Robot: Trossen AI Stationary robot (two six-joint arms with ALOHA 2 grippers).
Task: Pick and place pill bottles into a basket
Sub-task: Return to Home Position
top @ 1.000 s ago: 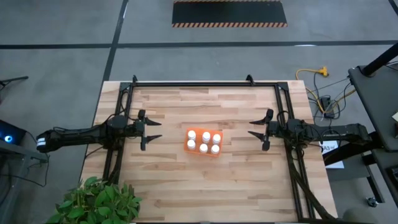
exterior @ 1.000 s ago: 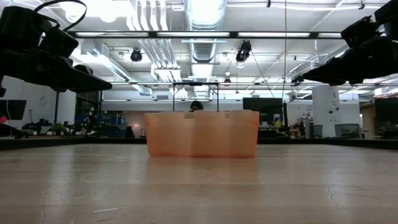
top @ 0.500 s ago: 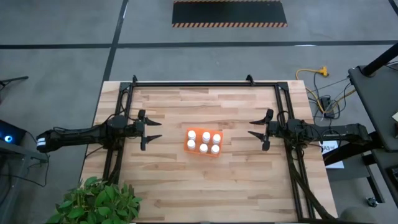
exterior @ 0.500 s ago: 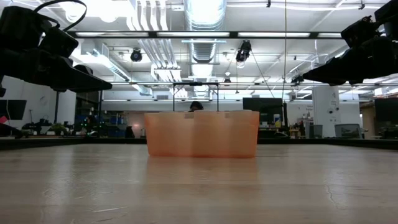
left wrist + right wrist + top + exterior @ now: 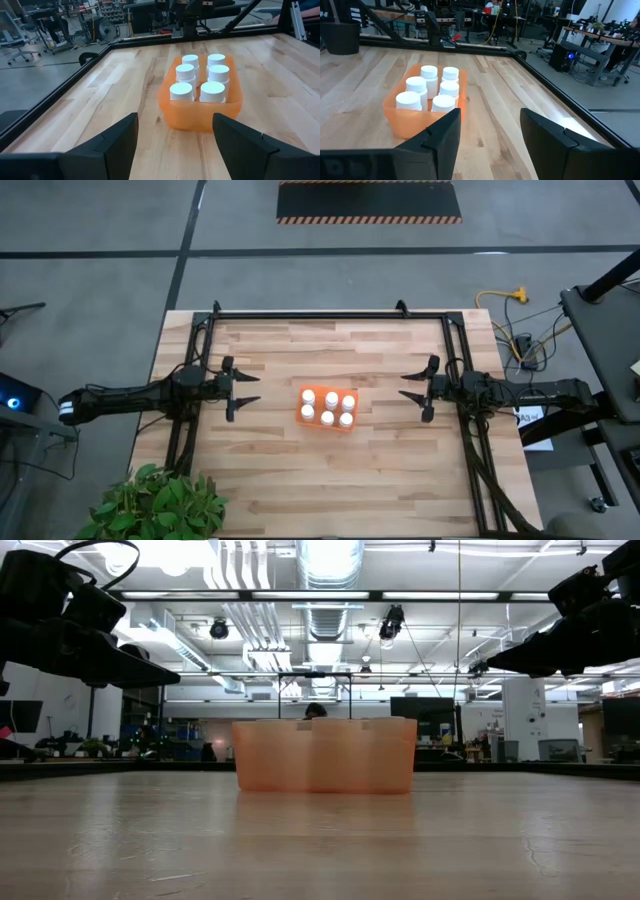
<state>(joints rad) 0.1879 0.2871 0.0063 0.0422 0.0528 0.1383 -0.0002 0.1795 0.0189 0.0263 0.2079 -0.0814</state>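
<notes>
The orange basket (image 5: 327, 410) stands on the wooden table near its middle and holds several white pill bottles (image 5: 331, 399) upright in two rows. It also shows in the low view (image 5: 325, 755), the left wrist view (image 5: 200, 102) and the right wrist view (image 5: 427, 100). My left gripper (image 5: 247, 389) is open and empty, held above the table to the basket's left. My right gripper (image 5: 412, 389) is open and empty, held above the table to the basket's right. Both point toward the basket.
A black metal frame (image 5: 330, 314) runs along the table's far, left and right sides. A green plant (image 5: 155, 505) stands at the near left corner. Bare wood lies all around the basket.
</notes>
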